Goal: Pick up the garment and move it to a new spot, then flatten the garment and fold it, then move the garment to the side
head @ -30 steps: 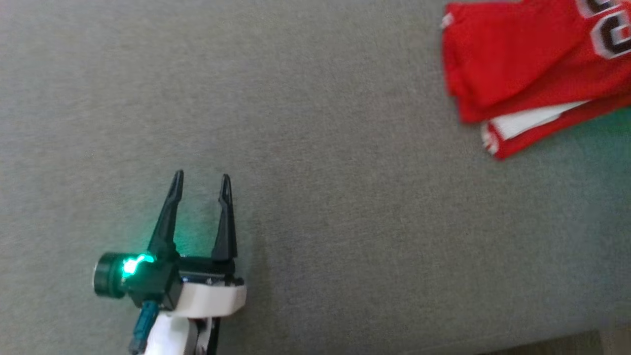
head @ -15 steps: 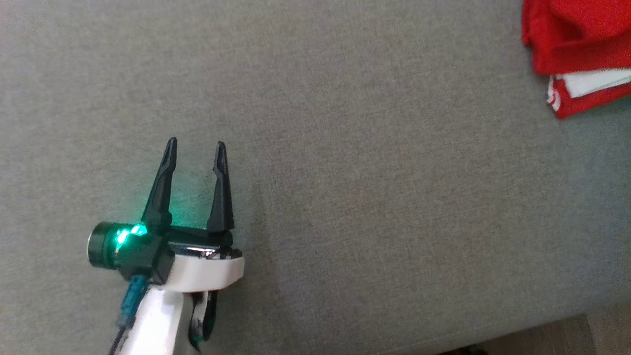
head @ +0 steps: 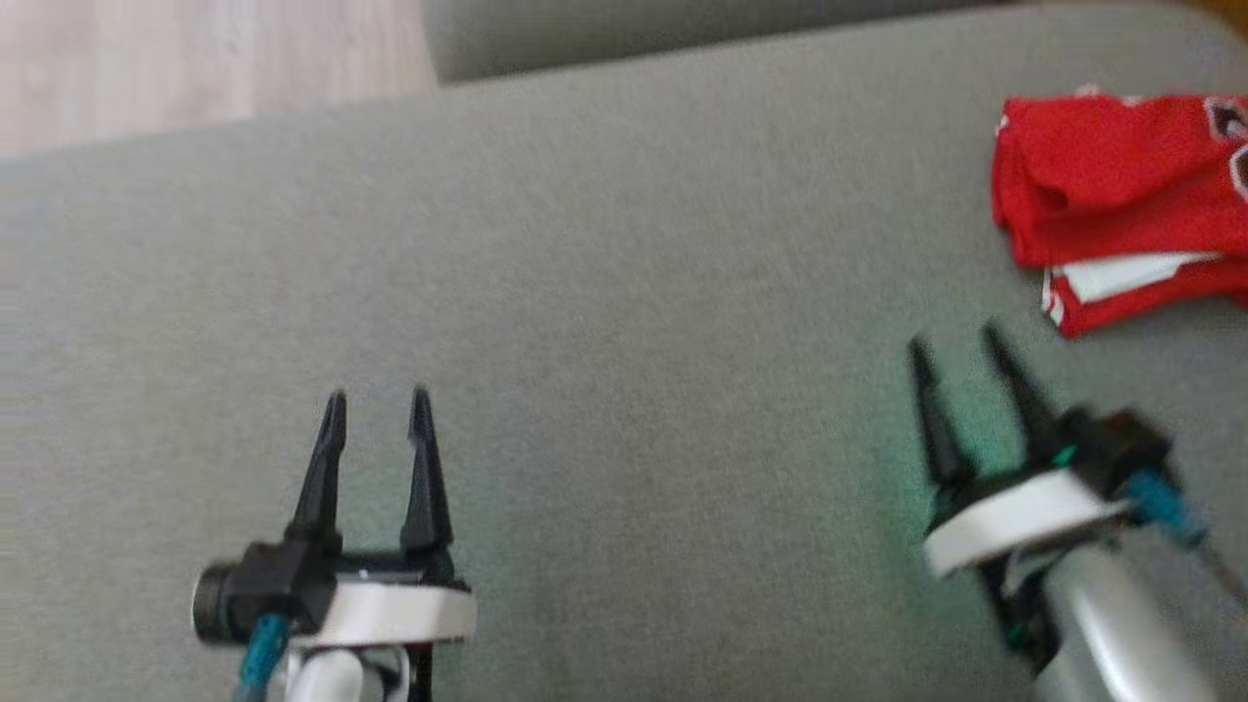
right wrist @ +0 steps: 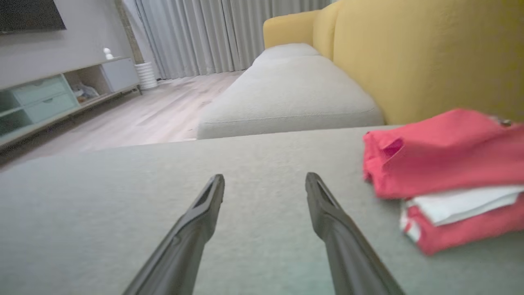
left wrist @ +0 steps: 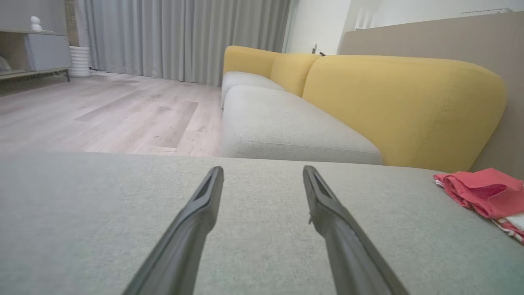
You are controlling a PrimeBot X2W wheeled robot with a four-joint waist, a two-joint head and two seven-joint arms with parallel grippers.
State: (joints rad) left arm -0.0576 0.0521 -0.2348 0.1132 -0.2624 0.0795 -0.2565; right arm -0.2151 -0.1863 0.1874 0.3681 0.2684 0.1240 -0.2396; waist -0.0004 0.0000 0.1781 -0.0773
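Observation:
The garment (head: 1121, 210) is a red jersey with white trim, folded into a stack on the grey cushion (head: 624, 292) at the far right. It also lies at the right edge of the left wrist view as the garment (left wrist: 485, 194), and closer as the garment (right wrist: 446, 172) in the right wrist view. My right gripper (head: 955, 341) stands open a little short of the stack, apart from it, with nothing between its fingers. My left gripper (head: 375, 400) is open and empty at the lower left, low over bare cushion.
A second grey seat cushion (left wrist: 286, 127) and yellow backrests (left wrist: 401, 106) run on beyond the work cushion. Wooden floor (head: 195, 58) lies past the cushion's far edge. A low media cabinet (right wrist: 53, 98) and grey curtains (left wrist: 184, 37) stand across the room.
The head camera has swung, bringing the cushion's far edge and the floor into view. My right gripper has come into view, open, near the folded garment. The left gripper stays open.

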